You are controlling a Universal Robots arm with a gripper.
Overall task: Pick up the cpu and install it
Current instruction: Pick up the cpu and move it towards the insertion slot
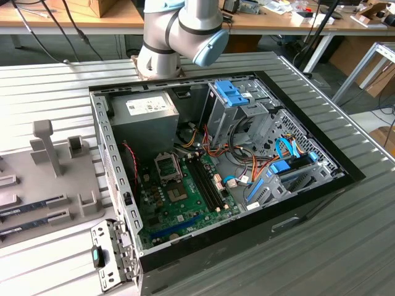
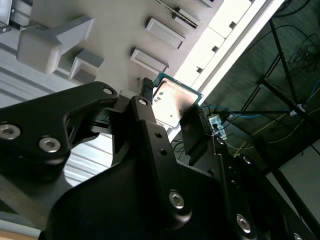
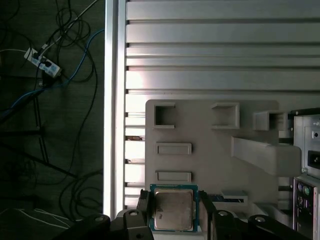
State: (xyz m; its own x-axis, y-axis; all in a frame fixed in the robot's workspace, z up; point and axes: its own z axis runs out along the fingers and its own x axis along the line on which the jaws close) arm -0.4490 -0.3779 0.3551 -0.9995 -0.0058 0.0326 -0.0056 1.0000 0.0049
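Black gripper [image 2: 171,103] is closest in the second wrist view. Its two fingers [image 2: 150,130] are pinched tight on the cpu [image 3: 173,210]. A big open computer case [image 1: 102,142] sits in the middle of the exterior view, with the robot arm [image 1: 179,31] at the upper middle. A grey tray [image 3: 210,155] lies behind the small silver cpu in both wrist views.

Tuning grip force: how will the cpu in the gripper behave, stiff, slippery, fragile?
Probably stiff: the cpu is a flat metal-topped square, unlikely to flex. It may slip or twist, since the gripper holds it by two thin opposite edges. Its green rim looks the fragile part.
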